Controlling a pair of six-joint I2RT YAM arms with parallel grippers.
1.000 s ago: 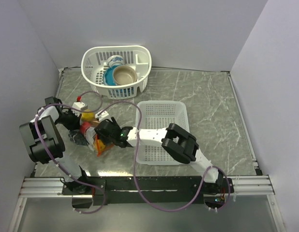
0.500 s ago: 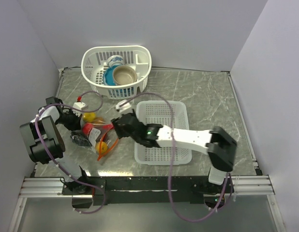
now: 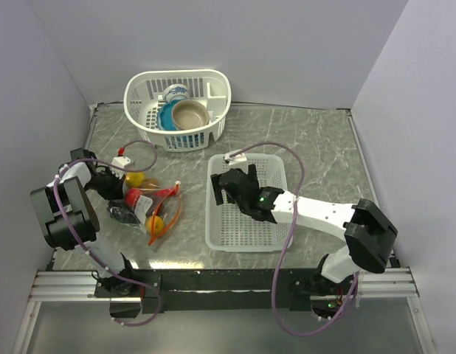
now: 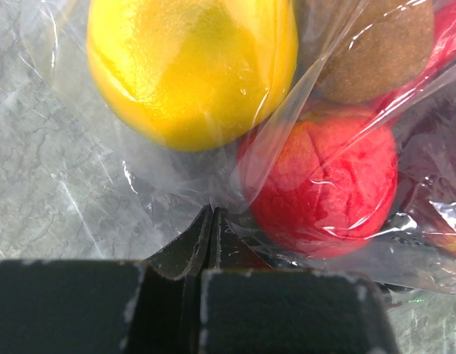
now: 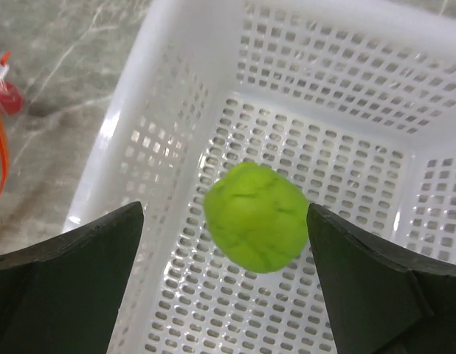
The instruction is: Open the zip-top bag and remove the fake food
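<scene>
The bag lies on the table at nine o'clock of the flat basket, its orange-red strip bowed into a loop on the side toward that basket. From above its contents blur together. The left wrist view shows a yellow fruit, a red fruit and a brown one cut off at the top edge, all behind crinkled clear film. The left gripper sits at the bag's nine o'clock side, its fingers pressed tight together on a fold of that film.

A lime is outside the bag, over the flat basket's mesh floor. Whether it rests there or is in the air cannot be told, and from above it is hidden under the right gripper. That gripper hangs over the basket's ten o'clock corner, fingers spread wide, with the lime between them touching neither.

At twelve o'clock of the bag stands a round basket holding bowls.
</scene>
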